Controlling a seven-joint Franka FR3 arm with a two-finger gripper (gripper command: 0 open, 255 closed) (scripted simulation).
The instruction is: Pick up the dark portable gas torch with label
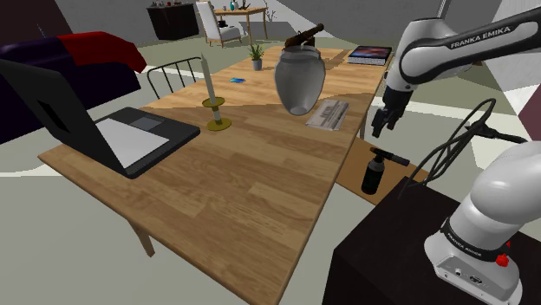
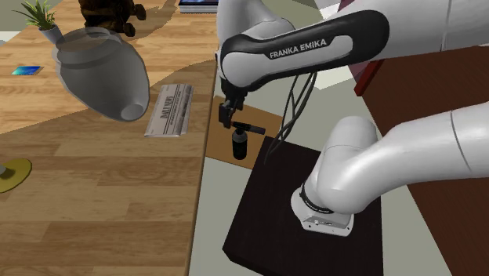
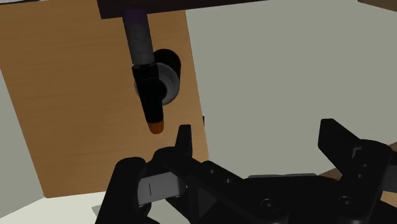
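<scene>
The dark gas torch (image 1: 374, 171) stands upright on a low wooden board (image 1: 355, 169) beside the big table, close to the stand. Its nozzle arm sticks out sideways from the top. My gripper (image 1: 379, 130) hangs a little above it, on the side away from the stand. The second exterior view has the gripper (image 2: 227, 116) just above and left of the torch (image 2: 240, 143). From the wrist, the torch (image 3: 153, 89) is seen from above, its orange nozzle tip pointing toward one fingertip (image 3: 184, 141). The gripper (image 3: 261, 143) is open and holds nothing.
The large wooden table (image 1: 251, 199) carries a laptop (image 1: 113, 130), a candlestick (image 1: 213, 104), a grey vase (image 1: 300, 78), a folded newspaper (image 1: 328, 113) and a book (image 1: 369, 55). The dark stand box (image 1: 390, 251) sits right beside the low board.
</scene>
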